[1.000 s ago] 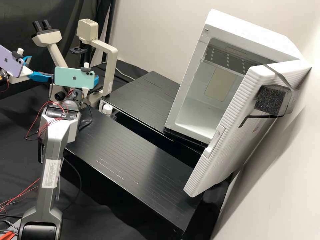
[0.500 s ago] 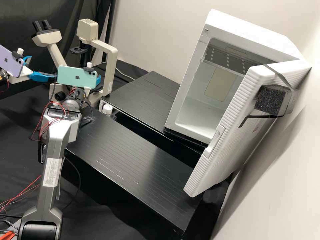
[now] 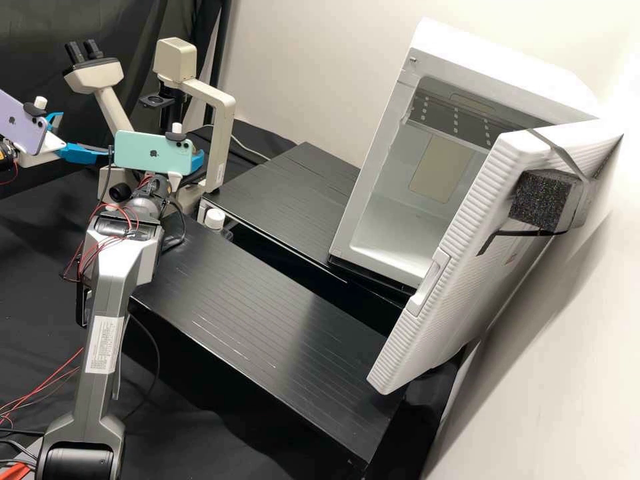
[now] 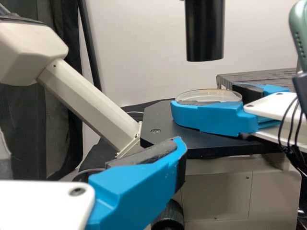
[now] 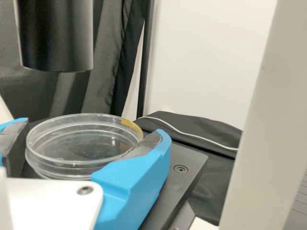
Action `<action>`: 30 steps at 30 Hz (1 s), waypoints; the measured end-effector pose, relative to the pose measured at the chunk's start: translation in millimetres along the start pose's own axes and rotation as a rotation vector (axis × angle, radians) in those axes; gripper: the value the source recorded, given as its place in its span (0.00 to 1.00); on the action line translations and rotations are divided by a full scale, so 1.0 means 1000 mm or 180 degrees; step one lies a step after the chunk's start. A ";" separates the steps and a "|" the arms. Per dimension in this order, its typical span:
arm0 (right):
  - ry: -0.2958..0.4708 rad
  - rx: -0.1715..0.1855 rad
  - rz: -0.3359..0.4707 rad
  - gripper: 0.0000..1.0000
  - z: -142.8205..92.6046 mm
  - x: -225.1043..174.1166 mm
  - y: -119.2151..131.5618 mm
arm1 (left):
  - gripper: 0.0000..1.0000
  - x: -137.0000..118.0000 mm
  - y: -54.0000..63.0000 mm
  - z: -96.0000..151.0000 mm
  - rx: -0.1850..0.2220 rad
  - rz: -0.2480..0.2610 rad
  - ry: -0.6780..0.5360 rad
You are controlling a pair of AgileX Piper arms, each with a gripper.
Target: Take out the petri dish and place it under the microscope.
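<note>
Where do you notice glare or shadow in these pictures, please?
High view: a pale sheen across the slatted black bench top, a soft shadow behind the ribbed white door; right wrist view: small glints on the clear round plastic petri dish.

Petri dish [image 5: 84, 143]: clear, glossy plastic. Stage [image 5: 184, 183]: smooth, matt black. Bench top [image 3: 267, 307]: grooved, low sheen. Block [image 3: 543, 200]: rough, matt foam. Door [image 3: 440, 313]: ribbed, plastic-looking. Curtain [image 5: 105, 57]: creased cloth.

Dark curtain [image 3: 33, 40]; 1 pale cable [image 5: 192, 135] on black cloth [image 5: 204, 123]; 1 dark foam block [image 3: 540, 200].
</note>
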 end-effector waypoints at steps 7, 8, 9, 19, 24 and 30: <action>-0.0005 0.0021 0.0009 1.00 0.003 -0.004 -0.002 | 1.00 0.000 0.000 0.000 0.0000 0.0000 0.0000; 0.0011 0.0042 0.0005 1.00 0.004 -0.007 -0.002 | 1.00 0.000 0.000 0.000 0.0000 0.0000 0.0000; 0.0021 0.0068 -0.0018 1.00 0.004 -0.010 -0.002 | 1.00 0.000 0.000 0.000 0.0000 0.0000 0.0000; 0.0268 0.0077 -0.0045 1.00 0.001 -0.061 0.004 | 1.00 0.000 0.000 0.000 0.0000 0.0000 0.0000; 0.0320 0.0090 0.0072 1.00 0.014 -0.100 0.016 | 1.00 0.000 0.000 0.000 0.0000 0.0000 0.0000; 0.0512 0.0099 0.0426 1.00 0.020 -0.154 0.027 | 1.00 0.000 0.000 0.000 0.0000 0.0000 0.0000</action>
